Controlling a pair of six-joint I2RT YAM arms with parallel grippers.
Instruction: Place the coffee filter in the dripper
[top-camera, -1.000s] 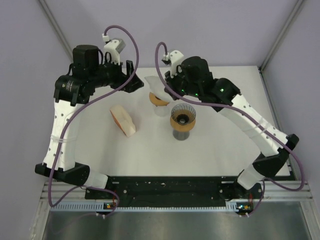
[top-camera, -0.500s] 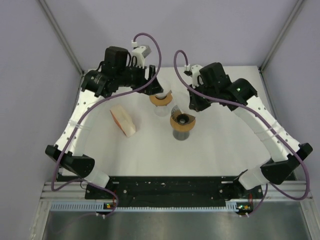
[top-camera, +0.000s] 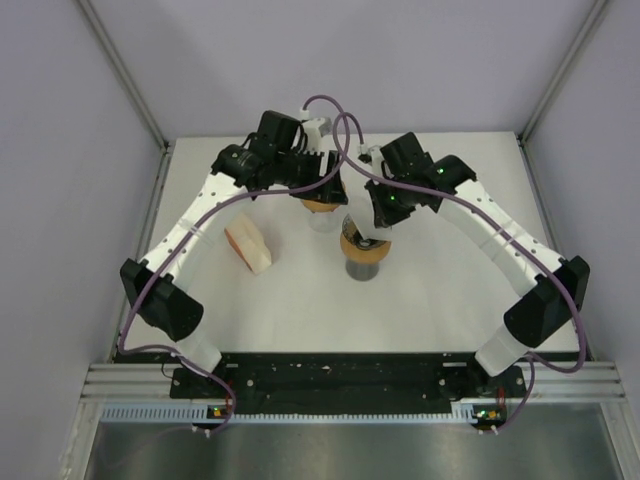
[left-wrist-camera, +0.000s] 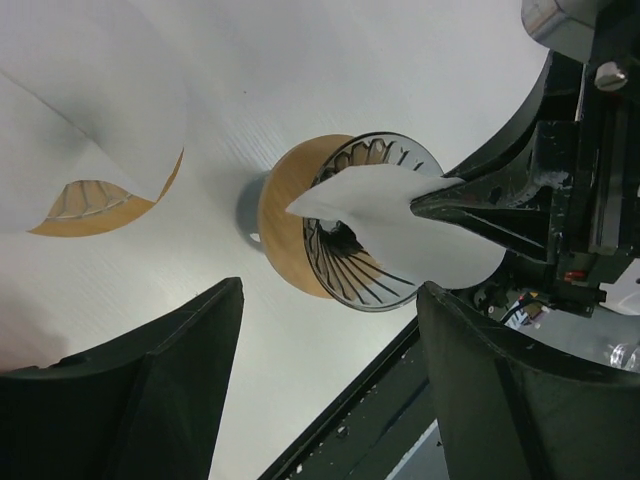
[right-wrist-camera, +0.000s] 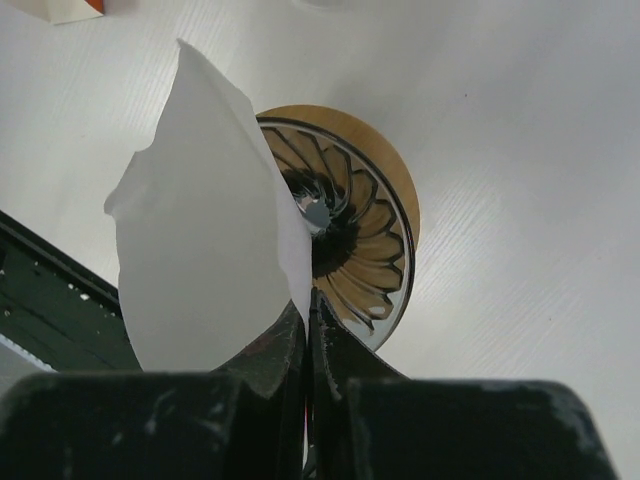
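1. A cream wedge-shaped pack with an orange edge (top-camera: 247, 245) lies on the white table (top-camera: 300, 300), between the left edge and the centre.
2. The left gripper (left-wrist-camera: 330, 290) hangs over the far middle of the table. Its jaws stand wide apart with nothing between them.
3. A second wood-rimmed cone (top-camera: 320, 205) sits beneath the left gripper, just beyond the dripper towards the far edge. The left wrist view shows a white sheet covering most of it.
4. The ribbed glass dripper with a wooden collar (right-wrist-camera: 360, 250) stands on a dark base near the centre of the table, mouth upward.
5. The white paper coffee filter (right-wrist-camera: 200, 250) is held upright over the dripper's mouth and is not seated inside it. Whether its lower edge touches the rim cannot be told.
6. The right gripper (right-wrist-camera: 306, 320) has its fingers pressed together on one edge of the filter, directly above the dripper.
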